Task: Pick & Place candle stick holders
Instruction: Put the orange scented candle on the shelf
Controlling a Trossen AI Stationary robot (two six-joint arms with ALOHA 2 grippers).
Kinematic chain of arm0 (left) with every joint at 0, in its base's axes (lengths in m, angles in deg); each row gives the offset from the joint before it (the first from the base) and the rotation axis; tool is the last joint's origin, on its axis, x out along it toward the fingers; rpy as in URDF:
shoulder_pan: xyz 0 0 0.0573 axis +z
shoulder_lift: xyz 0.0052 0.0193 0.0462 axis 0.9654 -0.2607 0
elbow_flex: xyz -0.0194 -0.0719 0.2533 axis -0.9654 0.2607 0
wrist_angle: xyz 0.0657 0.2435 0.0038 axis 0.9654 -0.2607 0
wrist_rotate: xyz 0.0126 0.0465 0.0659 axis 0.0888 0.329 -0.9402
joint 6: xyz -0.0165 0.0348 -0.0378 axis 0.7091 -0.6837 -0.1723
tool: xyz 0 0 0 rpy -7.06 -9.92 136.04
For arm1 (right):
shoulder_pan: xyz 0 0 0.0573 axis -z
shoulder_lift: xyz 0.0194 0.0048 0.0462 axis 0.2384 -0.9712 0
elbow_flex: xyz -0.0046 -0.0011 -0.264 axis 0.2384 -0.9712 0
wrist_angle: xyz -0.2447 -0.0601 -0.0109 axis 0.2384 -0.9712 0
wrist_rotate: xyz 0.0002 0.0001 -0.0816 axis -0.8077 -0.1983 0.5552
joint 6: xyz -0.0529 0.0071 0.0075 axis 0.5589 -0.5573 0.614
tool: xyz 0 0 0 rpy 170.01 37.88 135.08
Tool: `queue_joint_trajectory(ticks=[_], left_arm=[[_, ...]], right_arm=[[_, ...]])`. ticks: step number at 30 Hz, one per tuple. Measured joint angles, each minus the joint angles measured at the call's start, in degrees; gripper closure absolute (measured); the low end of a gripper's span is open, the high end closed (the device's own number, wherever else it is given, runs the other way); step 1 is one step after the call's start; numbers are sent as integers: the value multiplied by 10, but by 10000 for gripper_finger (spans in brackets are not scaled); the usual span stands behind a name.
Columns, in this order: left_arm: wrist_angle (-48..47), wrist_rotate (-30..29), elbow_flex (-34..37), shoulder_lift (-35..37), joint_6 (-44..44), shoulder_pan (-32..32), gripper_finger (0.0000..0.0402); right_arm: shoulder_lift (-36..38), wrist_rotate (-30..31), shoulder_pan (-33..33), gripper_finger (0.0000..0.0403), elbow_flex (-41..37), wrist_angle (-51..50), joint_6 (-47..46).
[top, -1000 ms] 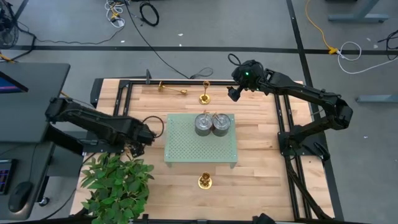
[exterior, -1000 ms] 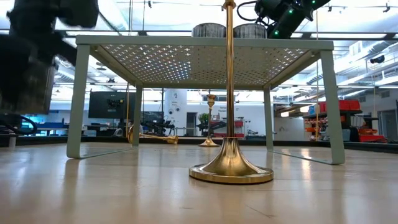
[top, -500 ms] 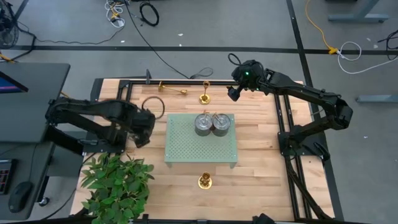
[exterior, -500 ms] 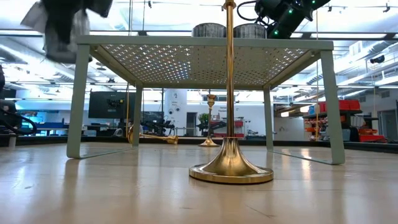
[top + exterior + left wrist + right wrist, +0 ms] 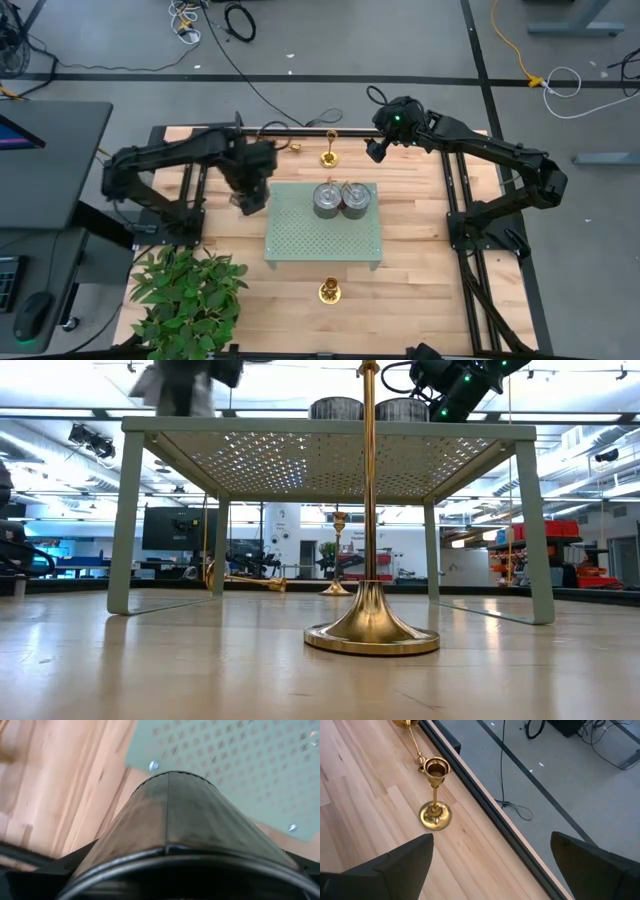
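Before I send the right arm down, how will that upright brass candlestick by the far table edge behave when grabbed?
The upright candlestick looks rigid, polished metal, so probably slippery between the fingers. Its thin stem over a small flared base suggests it could tip if nudged sideways. The right gripper looks open above it; closing on the stem, not the cup, seems safer.

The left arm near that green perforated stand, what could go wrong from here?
The left gripper hangs right at the green perforated stand's far-left corner; a low swing might clip it and shake the two grey tins on top. A candlestick lying on its side close by could be knocked rolling. The right gripper hovers by the upright candlestick, so both arms could crowd that back edge.
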Motion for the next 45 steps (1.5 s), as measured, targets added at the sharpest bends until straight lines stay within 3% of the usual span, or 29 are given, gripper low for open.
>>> queue_joint_trajectory(ticks=[6,17,33,36,45], left_arm=[[1,53,-71,-89,-67,25,40],[4,57,-148,-190,-101,24,40],[63,64,-148,-218,-91,2,40],[58,36,-148,-219,-90,-7,40],[74,33,-148,-219,-80,-11,40]], right_arm=[[0,0,0,3,0,-1,11],[0,0,0,3,0,-1,11],[0,0,0,3,0,0,11],[0,0,0,3,0,0,11],[0,0,0,3,0,0,11]])
